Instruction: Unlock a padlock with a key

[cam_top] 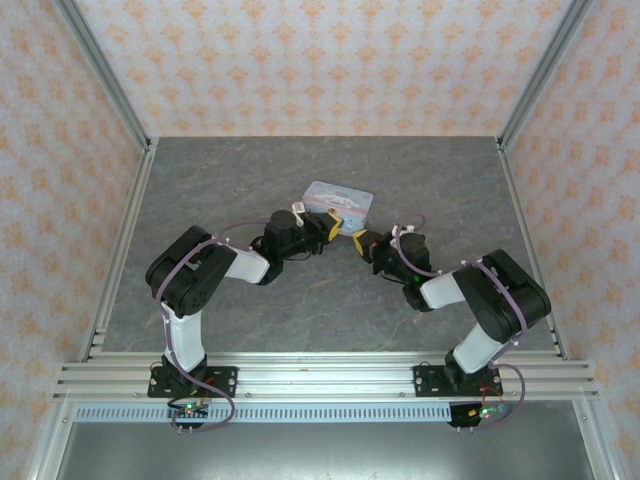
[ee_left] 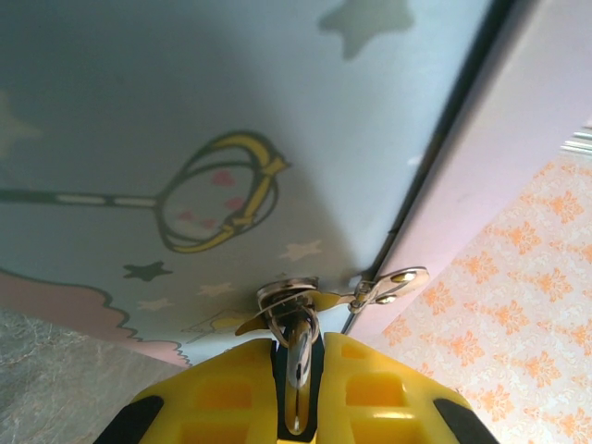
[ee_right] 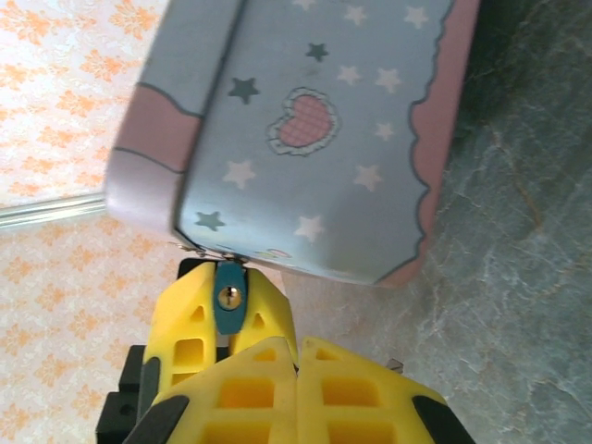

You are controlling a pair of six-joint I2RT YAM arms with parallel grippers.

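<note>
Arms, two of them, reach in from the near edge of the grey stone-patterned worktop (cam_top: 250,170) and meet at the front of a single tin box (cam_top: 338,203), pale blue with pink trim, stars and a heart printed on it. The box lies flat on the worktop, towards the middle.

From overhead the two hands sit close together at the box's near side, the left one against its middle and the right one just beside it.

The left hand (ee_left: 298,351) is clenched. In its own wrist view a silvery metal loop is pinched between the yellow fingers and rises into the round hasp (ee_left: 282,296) on the box's front, next to a small metal latch tab (ee_left: 393,280).

The right wrist view shows the same grip from the other side. One small teal padlock (ee_right: 228,319) is wedged upright between the left hand's two yellow fingers (ee_right: 190,319), right under the box's lower edge, with its brass-coloured keyhole (ee_right: 231,296) facing the camera.

The right hand (ee_right: 298,351) is just beside the padlock, its two yellow fingers pressed together. Whether anything thin sits between them I cannot tell.
</note>
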